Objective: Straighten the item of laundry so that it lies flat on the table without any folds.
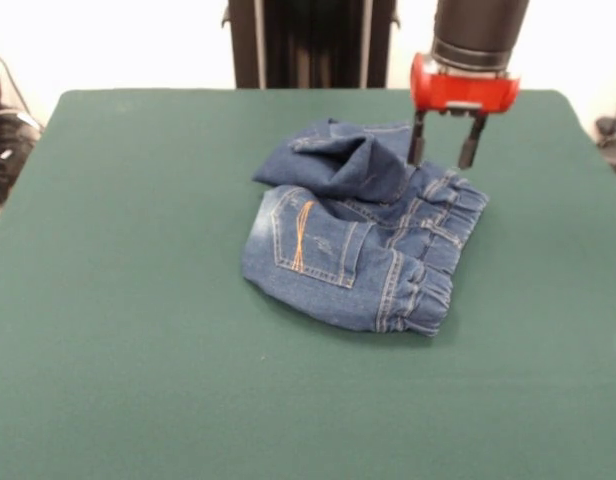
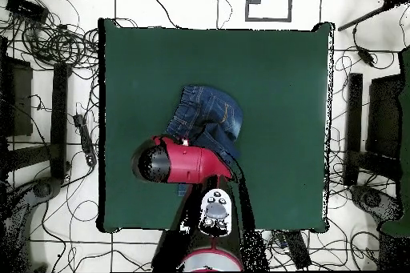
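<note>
1. The item of laundry (image 1: pixel 363 240), a small pair of dark blue jeans, lies bunched near the middle of the green counter (image 1: pixel 138 300), somewhat toward the robot's side.
2. The garment is not flat. A doubled layer with the orange-stitched pocket (image 1: pixel 306 240) faces the camera in the front view, and a peaked fold (image 1: pixel 348 160) rises at the far side, nearest the pedestal. The gathered elastic waistband (image 1: pixel 438 240) runs along the picture's right edge of the bundle.
3. The hand (image 1: pixel 446 150) hangs from the red wrist above the far right corner of the bundle, where the waistband ends beside the peaked fold.
4. Hand state: the two dark fingers (image 1: pixel 471 148) stand apart with a clear gap between them. Nothing is held. Whether the tips touch the cloth cannot be told from the front view.
5. Governing relation: in the front view, almost all of the garment lies toward the camera and to the picture's left of the hand. The long axis of the bundle runs from the far left to the near right of that view.
6. In the overhead view the arm (image 2: pixel 184 164) covers the bundle's robot-side edge, so the contact point is hidden there.
7. Judgement: the task is at an early stage. The next move likely calls for closing on the raised fold or waistband edge and drawing it outward, away from the bulk.
8. Risk: a deep pinch may gather several layers and drag the whole bundle instead of opening it.
</note>
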Controlling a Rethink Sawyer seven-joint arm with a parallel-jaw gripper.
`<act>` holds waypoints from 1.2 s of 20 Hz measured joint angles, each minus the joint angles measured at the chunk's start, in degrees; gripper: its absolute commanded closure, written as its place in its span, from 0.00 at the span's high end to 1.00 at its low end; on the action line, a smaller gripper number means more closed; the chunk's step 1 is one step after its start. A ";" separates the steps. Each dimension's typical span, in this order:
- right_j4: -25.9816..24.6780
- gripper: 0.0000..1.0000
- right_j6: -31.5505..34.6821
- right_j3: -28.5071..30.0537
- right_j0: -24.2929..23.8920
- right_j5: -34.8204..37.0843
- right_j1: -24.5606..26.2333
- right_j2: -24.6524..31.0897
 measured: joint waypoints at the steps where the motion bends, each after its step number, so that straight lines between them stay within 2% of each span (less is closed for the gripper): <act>1: 1.93 1.00 0.38 -1.01 0.47 0.09 0.51 -1.16; 12: 9.91 1.00 5.01 -3.49 1.74 0.33 1.74 -5.27; 24: 15.54 1.00 8.18 -6.79 4.19 0.29 10.65 -5.43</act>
